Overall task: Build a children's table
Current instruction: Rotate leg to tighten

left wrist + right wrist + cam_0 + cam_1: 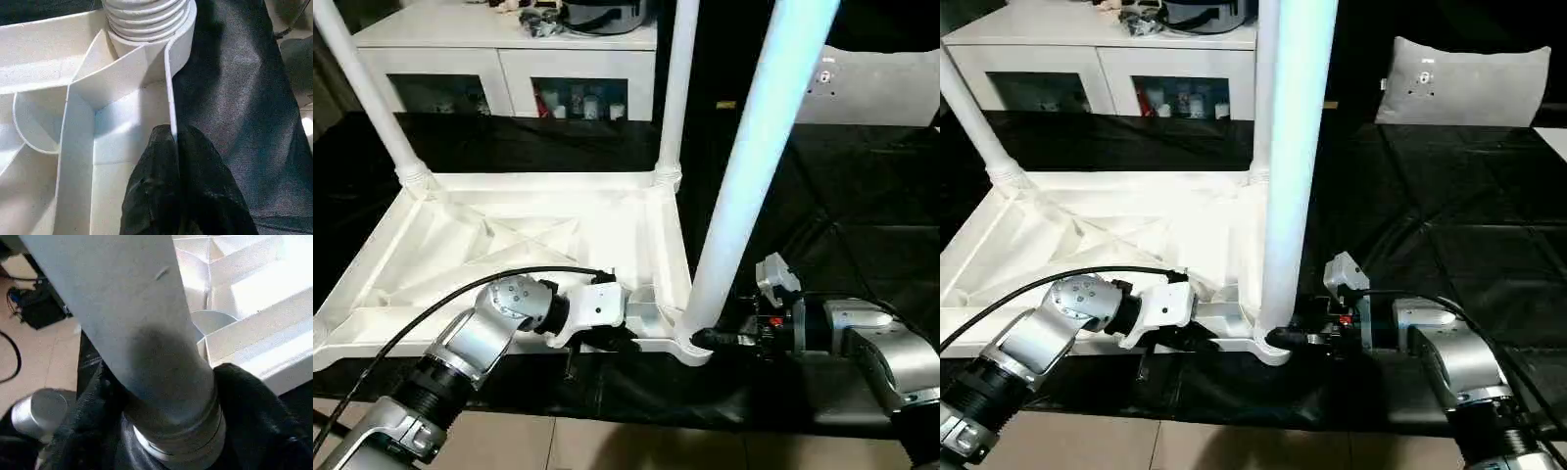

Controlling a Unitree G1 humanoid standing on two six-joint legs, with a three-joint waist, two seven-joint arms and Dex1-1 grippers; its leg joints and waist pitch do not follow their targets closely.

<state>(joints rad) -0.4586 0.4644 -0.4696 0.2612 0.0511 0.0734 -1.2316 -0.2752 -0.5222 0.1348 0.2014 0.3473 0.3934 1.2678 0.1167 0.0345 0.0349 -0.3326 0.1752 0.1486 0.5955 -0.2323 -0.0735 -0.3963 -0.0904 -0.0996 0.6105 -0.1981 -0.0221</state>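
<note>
Tabletop (538, 230): white, upside down, ribbed underside up, lying on black cloth (1449, 215) over the work surface; tan floor tiles (1234, 446) along the near edge.
Legs: two standing in the far corner sockets (671, 88); a third, the near leg (744, 166), upright at the near right corner.
Right gripper (710, 339): fingers clamped around the near leg's base, one on each side.
Left gripper (173, 161): fingers pinching the tabletop's near rim wall between them.
Room: white cabinet (509, 59) with glass doors behind; grey pillow (1464, 83) beyond the right arm.
</note>
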